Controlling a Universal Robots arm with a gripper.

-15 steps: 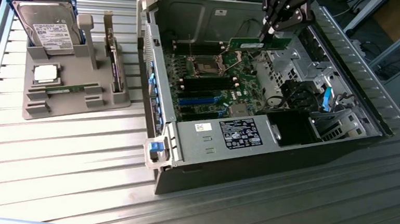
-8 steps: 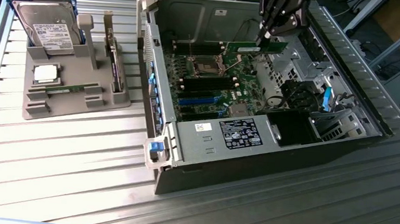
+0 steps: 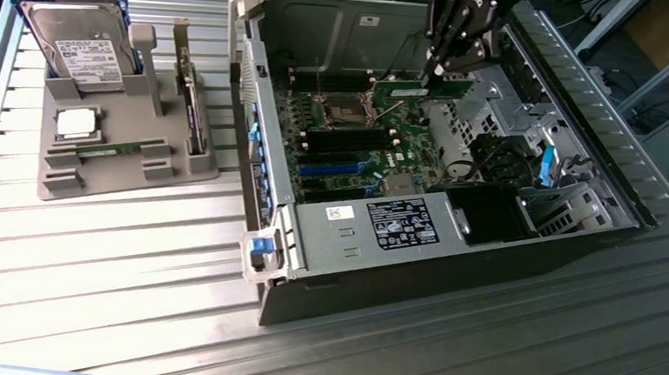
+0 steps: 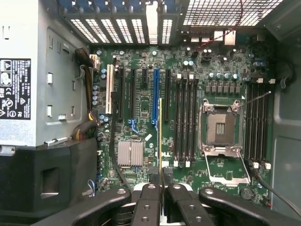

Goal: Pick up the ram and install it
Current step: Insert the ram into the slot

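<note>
In the exterior view, the grey tray [image 3: 127, 153] lies well to the left of the open case [image 3: 429, 158], apart from it, carrying a hard drive [image 3: 82, 46], a CPU [image 3: 77, 124], an upright card [image 3: 191, 92] and a spare green stick [image 3: 121, 150] lying flat near its middle. Right of the tray, inside the case, the motherboard [image 3: 361, 145] lies flat, and the gripper [image 3: 452, 68] hangs over its far part, above and just right of the CPU socket [image 3: 349, 112]. The ram [image 3: 422, 90] sits directly under the fingers, a thin green stick held edge-down, its long axis roughly level and running across the fingers. In the wrist view, going left from the socket [image 4: 221, 128], the empty dark memory slots [image 4: 186, 122] stand just beside it, then the ram [image 4: 160, 132] shows edge-on as a thin line reaching out from between the fingers, its long axis parallel with those slots and with the blue slot [image 4: 155, 96] next to it. The stick appears offset from the memory slots, on their side away from the socket, so it looks not yet seated. The gripper [image 4: 162, 181] has its jaws drawn nearly together, clamped on the ram's upper edge with only the board's thickness between them.
</note>
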